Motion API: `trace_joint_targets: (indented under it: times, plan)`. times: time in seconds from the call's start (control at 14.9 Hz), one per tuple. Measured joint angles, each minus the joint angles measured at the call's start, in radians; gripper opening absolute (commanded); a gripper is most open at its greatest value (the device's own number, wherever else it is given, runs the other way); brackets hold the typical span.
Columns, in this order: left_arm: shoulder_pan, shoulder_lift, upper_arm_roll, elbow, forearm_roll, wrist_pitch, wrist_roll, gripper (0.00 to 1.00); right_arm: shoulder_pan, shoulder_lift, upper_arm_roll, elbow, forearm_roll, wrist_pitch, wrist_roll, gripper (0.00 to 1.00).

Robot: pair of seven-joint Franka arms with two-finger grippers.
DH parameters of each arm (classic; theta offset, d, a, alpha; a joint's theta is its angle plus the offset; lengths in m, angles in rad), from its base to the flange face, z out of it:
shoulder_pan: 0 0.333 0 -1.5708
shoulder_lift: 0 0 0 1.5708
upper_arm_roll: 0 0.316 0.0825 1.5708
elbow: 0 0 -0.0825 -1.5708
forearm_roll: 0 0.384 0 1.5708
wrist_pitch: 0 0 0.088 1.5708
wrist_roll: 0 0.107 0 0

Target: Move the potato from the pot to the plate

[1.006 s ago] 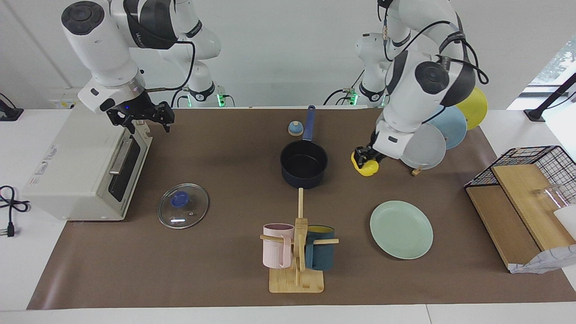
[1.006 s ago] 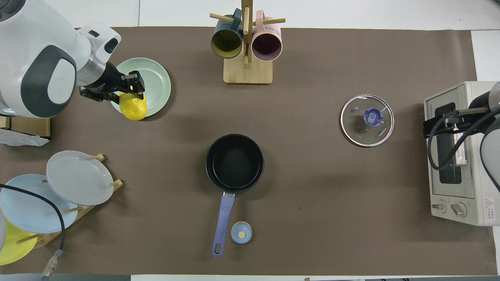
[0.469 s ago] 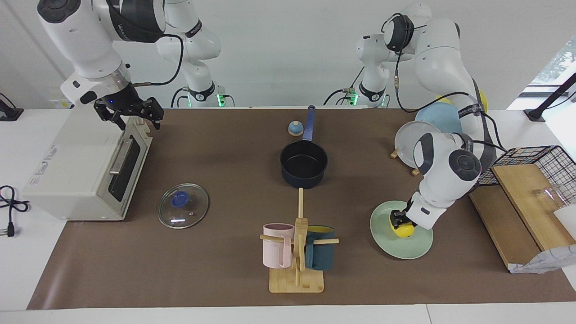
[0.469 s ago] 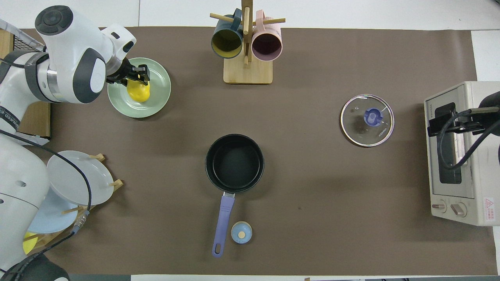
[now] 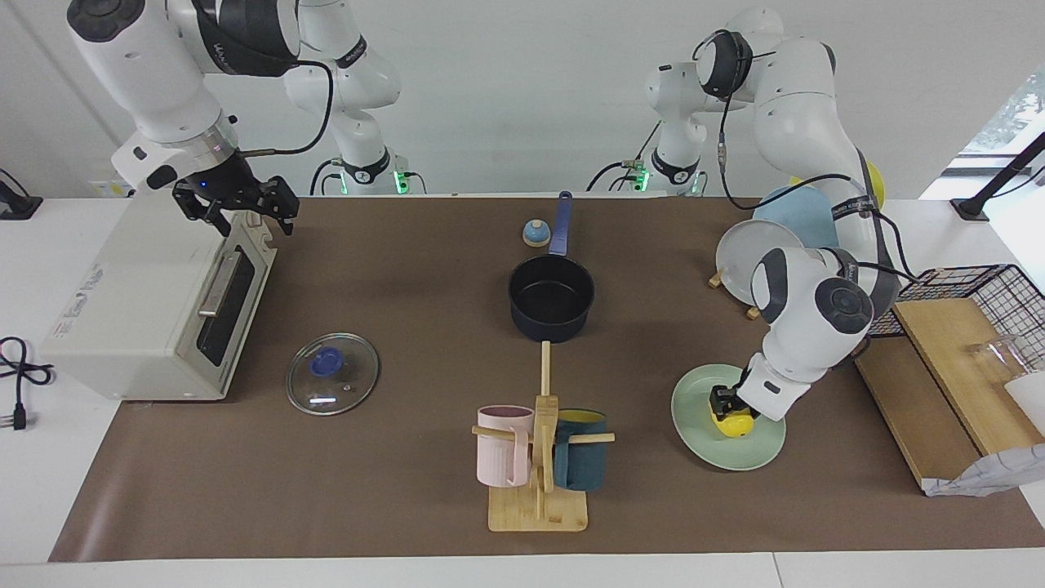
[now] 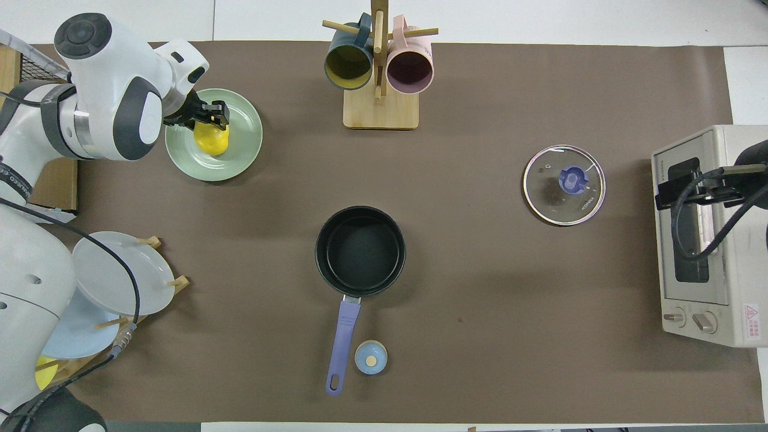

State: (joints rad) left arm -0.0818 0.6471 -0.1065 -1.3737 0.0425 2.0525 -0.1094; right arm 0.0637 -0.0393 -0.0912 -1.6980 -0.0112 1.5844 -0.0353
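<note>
Left gripper (image 5: 729, 406) is down over the mint plate (image 5: 763, 449), its jaws around the potato (image 5: 733, 422), though whether they grip or have let go I can't tell. The potato sits on the plate; the pot (image 5: 551, 299) stands empty. Right gripper (image 5: 242, 206) waits wide open above the toaster oven (image 5: 139, 302). Risk: that lumpy potato could roll off the rim if a finger drags on it.

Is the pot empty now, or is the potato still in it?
Empty. The pot shows only its bare black inside, and the potato sits on the plate under the left gripper.
</note>
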Motion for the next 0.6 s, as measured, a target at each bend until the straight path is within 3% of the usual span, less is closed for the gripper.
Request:
trace_joint_targets:
  times: [0.34,0.6]
  plan:
    - [0.019,-0.038,0.001,0.004,0.0,-0.007,0.002,1.0,0.0,0.0,0.0,0.0,0.0,0.0,0.0,1.0]
    - [0.067,-0.204,0.003,0.007,0.0,-0.166,0.0,1.0,0.0,0.0,0.0,0.0,0.0,0.0,0.0,1.0]
